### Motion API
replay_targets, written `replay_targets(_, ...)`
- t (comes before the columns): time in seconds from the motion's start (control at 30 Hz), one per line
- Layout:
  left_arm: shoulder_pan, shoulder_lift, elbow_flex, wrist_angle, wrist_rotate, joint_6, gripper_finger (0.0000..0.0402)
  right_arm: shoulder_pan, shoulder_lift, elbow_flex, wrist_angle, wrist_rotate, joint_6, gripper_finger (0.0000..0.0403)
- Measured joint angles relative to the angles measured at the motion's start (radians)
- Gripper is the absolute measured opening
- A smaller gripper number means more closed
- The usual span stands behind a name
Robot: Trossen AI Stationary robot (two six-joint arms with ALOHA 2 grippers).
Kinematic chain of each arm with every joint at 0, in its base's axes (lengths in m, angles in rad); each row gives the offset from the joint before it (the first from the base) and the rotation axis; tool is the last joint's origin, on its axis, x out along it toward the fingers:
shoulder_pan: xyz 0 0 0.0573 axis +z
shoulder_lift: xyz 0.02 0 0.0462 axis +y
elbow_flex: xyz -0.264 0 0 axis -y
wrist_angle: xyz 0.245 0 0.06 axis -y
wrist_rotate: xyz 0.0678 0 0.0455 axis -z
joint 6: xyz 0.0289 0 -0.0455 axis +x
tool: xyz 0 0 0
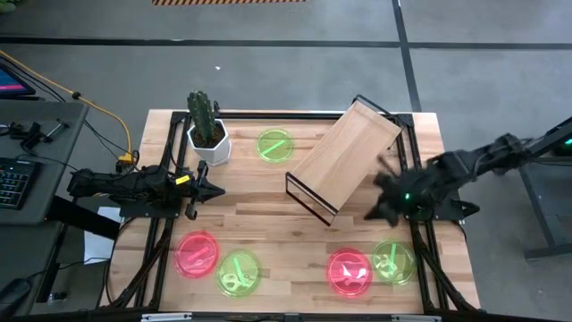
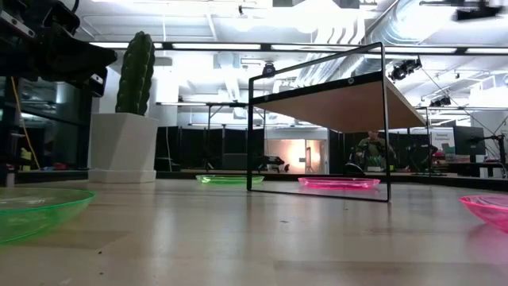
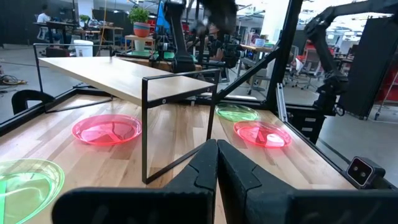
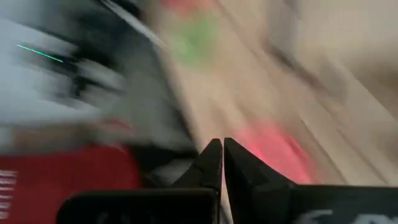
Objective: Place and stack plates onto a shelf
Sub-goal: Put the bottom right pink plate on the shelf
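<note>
The light-wood shelf point(image 1: 344, 159) stands slanted at mid-table on its black wire frame point(image 3: 144, 127). One green plate point(image 1: 274, 145) lies beside the cactus pot. Red-pink point(image 1: 197, 253) and green point(image 1: 238, 271) plates lie near-left, and red-pink point(image 1: 349, 271) and green point(image 1: 391, 261) plates near-right. Another red-pink plate point(image 2: 337, 183) lies under the shelf. My left gripper point(image 1: 214, 190) is shut, left of the shelf, above the table. My right gripper point(image 1: 377, 204) is shut point(image 4: 221, 146), off the shelf's right end; its wrist view is smeared.
A white pot with a tall cactus point(image 1: 207, 134) stands at the far left of the table. Black frame rails point(image 1: 420, 241) run along the table's sides. Bare tabletop point(image 1: 268, 224) lies between the shelf and the near plates.
</note>
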Motion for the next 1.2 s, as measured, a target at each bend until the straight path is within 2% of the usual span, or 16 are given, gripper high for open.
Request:
replay_targets(0.07, 0.000, 0.000, 0.000, 0.000, 0.000, 0.000, 0.0001, 0.072, 0.080, 0.029, -0.150, 0.001, 0.075, 0.0001)
replay_targets(0.13, 0.000, 0.000, 0.000, 0.000, 0.000, 0.000, 0.0001, 0.135, 0.145, 0.016, -0.194, -0.001, 0.134, 0.0007)
replay_targets(0.27, 0.000, 0.000, 0.000, 0.000, 0.000, 0.000, 0.0001, 0.217, 0.228, -0.097, -0.013, -0.049, 0.222, 0.0045)
replay_targets(0.43, 0.000, 0.000, 0.000, 0.000, 0.000, 0.000, 0.0001, 0.242, 0.304, -0.282, 0.285, -0.051, 0.275, 0.0119)
replay_targets(0.63, 0.000, 0.000, 0.000, 0.000, 0.000, 0.000, 0.0001, 0.208, 0.365, -0.418, 0.405, -0.015, 0.277, 0.0178)
replay_targets(0.8, 0.000, 0.000, 0.000, 0.000, 0.000, 0.000, 0.0001, 0.189, 0.422, -0.426, 0.454, 0.012, 0.223, 0.0185)
replay_targets(0.97, 0.000, 0.000, 0.000, 0.000, 0.000, 0.000, 0.0001, 0.200, 0.509, -0.426, 0.570, -0.053, 0.171, 0.0185)
replay_targets(1.2, 0.000, 0.000, 0.000, 0.000, 0.000, 0.000, 0.0001, 0.212, 0.584, -0.421, 0.611, -0.057, 0.161, 0.0175)
